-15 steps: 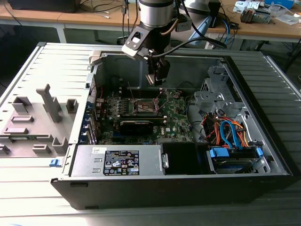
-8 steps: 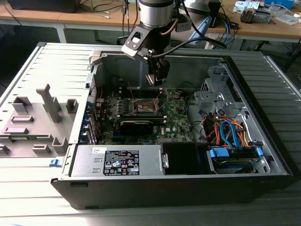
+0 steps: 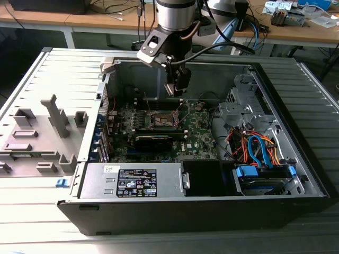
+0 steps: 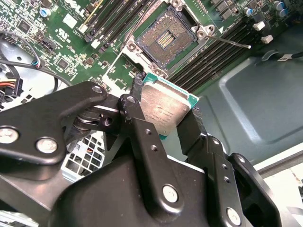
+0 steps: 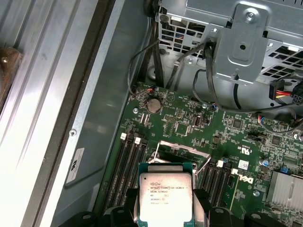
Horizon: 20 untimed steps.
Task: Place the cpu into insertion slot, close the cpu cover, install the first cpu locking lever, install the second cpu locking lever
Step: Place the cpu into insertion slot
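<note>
The gripper (image 4: pixel 165 101) was clamped on the cpu (image 4: pixel 163 113), with one black finger (image 4: pixel 135 101) pressed against each of two opposite edges. That hold left both flat faces bare, which I judge was meant to keep the underside free to seat and to let the chip come away cleanly once set down. In the first wrist view the cpu (image 5: pixel 165 198) showed its silver printed face to the camera, level between the fingers.

Just beyond the chip lay the insertion slot (image 4: pixel 164 41), open, with its gold contact field uncovered. A thin locking lever (image 4: pixel 232 42) was swung out beside it, clear of the opening. The cpu hung above the motherboard (image 4: pixel 71 33), near the slot but apart from it and not yet seated. Dark memory slots (image 4: pixel 113 19) ran alongside.

Farther out, in the exterior view, the arm (image 3: pixel 172 16) came straight down into the open computer case (image 3: pixel 212 211). Its gripper (image 3: pixel 177 87) pointed down, held over the insertion slot (image 3: pixel 167 120). The case lay on its side on a ribbed grey table (image 3: pixel 32 211), so the board faced upward for a vertical approach.
</note>
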Available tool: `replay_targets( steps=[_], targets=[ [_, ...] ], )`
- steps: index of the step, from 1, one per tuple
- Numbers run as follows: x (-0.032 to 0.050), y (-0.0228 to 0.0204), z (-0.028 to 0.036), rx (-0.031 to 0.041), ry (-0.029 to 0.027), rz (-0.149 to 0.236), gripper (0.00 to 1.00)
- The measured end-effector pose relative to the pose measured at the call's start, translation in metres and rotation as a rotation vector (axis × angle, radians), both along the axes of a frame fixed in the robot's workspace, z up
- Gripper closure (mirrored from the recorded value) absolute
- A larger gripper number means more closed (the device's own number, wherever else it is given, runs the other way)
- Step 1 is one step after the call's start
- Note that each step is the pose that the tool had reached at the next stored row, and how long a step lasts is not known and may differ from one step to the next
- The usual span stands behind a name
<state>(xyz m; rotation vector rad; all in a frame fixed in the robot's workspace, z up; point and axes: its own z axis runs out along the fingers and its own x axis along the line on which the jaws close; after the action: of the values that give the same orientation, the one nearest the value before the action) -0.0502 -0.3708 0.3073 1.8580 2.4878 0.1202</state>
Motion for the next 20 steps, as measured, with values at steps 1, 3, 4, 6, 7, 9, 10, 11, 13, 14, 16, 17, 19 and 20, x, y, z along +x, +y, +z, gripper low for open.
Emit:
replay_targets(
  steps=[1, 3, 4, 6, 7, 9, 10, 11, 13, 14, 16, 17, 19, 20],
  targets=[
    [0.0, 0.0, 0.0, -0.0001, 0.0001, -0.001, 0.46],
    [0.0, 0.0, -0.0001, -0.0001, 0.0001, -0.003, 0.46],
    [0.0, 0.0, -0.0001, -0.0001, 0.0001, -0.004, 0.46],
    [0.0, 0.0, -0.0002, 0.0, 0.0, -0.006, 0.46],
    [0.0, 0.0, -0.0002, 0.0, 0.0, -0.007, 0.46],
    [0.0, 0.0, -0.0003, 0.0, 0.0001, -0.009, 0.46],
    [0.0, 0.0, -0.0003, 0.0, 0.0, -0.01, 0.46],
    [0.0, 0.0, -0.0003, -0.0001, 0.0001, -0.01, 0.46],
    [0.0, 0.0, -0.0004, 0.0, 0.0001, -0.012, 0.46],
    [0.0, 0.0, -0.0004, -0.0001, 0.0, -0.013, 0.46],
    [0.0, 0.0, -0.0005, 0.0, 0.0, -0.016, 0.46],
    [0.0, 0.0, -0.0005, -0.0001, 0.0, -0.017, 0.46],
    [0.0, 0.0, -0.0006, -0.0001, 0.0, -0.02, 0.46],
    [0.0, 0.0, -0.0007, 0.0, 0.0, -0.022, 0.46]
  ],
)
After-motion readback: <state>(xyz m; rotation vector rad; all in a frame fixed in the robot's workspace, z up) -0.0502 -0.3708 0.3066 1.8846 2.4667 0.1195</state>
